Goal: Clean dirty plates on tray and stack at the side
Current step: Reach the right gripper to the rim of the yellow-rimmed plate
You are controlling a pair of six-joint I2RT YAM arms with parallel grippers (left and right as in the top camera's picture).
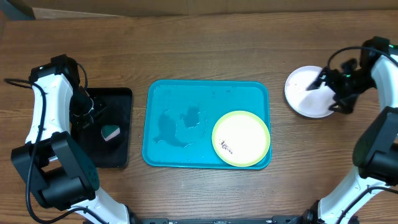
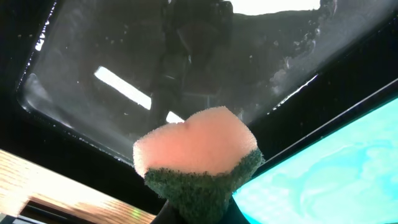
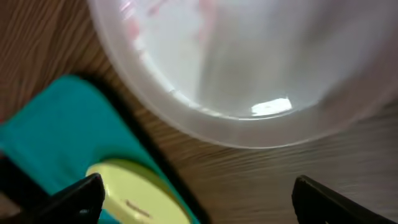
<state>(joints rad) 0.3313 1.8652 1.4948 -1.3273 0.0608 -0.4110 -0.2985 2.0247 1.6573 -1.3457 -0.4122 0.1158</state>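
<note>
One white plate (image 1: pixel 308 92) and one yellow-green plate (image 1: pixel 241 138): two plates in all. One turquoise tray (image 1: pixel 180 93) and one black tray (image 1: pixel 115 158): two trays. One sponge (image 2: pixel 196 149), pink with a green scrubbing side. Two robot arms, a left arm (image 1: pixel 45 102) and a right arm (image 1: pixel 387 71). One wooden tabletop (image 1: pixel 205 50).

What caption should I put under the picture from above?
Right tool open at the white plate on the table; a yellow-green plate sits on the blue tray.
</note>
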